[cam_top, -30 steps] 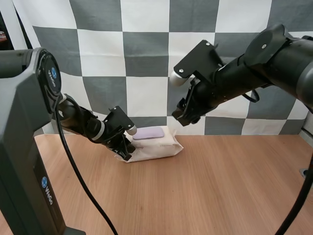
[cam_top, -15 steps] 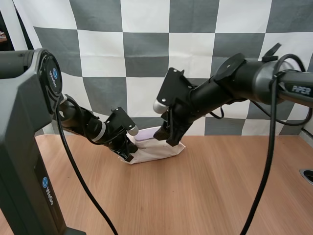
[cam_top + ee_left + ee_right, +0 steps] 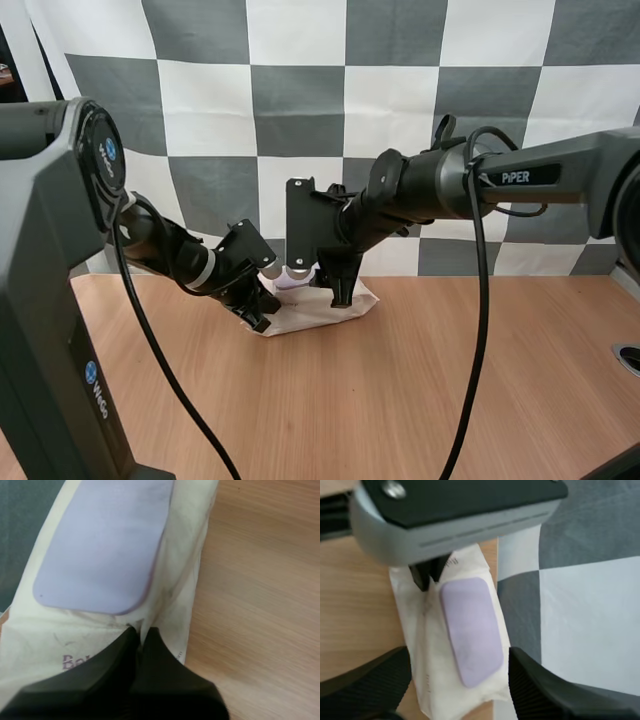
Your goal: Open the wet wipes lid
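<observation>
The step in hand was judged to be the approach to the lid, with the pack already secured. At the left, the left jaws were closed, their fingertips (image 3: 131,639) pinching a fold of wrapper at the near end of the cream-white soft pack of wet wipes (image 3: 305,316). The pack lay flat on the wooden tabletop (image 3: 430,400), close to its rear edge. The flat lilac lid (image 3: 105,545) lay shut on the pack's upper face, its rounded end just beyond the left fingertips. At the right, the right jaws stood open above the opposite end of the pack, one finger (image 3: 367,680) to each side of the lid, with neither touching it. The next move would call for lowering one right fingertip to the lid's free edge and lifting it while the left jaws held the pack down. Which end of the lid is hinged could not be told. Open tabletop lay in front of the pack and to its right, whereas the rear side offered little room.
</observation>
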{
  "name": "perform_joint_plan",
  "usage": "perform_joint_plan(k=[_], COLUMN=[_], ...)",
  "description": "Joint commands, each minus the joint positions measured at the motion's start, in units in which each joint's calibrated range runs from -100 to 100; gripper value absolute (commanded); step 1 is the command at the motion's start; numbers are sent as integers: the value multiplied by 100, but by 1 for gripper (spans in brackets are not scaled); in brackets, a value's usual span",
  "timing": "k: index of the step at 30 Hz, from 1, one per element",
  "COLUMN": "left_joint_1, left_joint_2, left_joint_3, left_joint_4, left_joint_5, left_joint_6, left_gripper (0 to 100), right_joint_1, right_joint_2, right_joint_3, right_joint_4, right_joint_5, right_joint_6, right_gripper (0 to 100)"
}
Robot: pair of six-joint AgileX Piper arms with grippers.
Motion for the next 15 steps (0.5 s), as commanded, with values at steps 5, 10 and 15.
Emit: perform_joint_plan(k=[5,10,15], left_joint_1=[4,4,4], left_joint_2=[6,6,6], left_joint_3=[3,3,3], left_joint_4=[25,52,161], left_joint_5=[103,101,101], left_joint_6=[89,89,89], left_gripper=[0,0,0], right_joint_1=[3,3,3], right_joint_2=[331,606,888], right_joint_3=[9,9,9], right_joint_4=[-120,-120,-143], right_joint_5=[-429,-824,-1196], right_joint_6=[-17,-17,-36], right_gripper=[93,93,91])
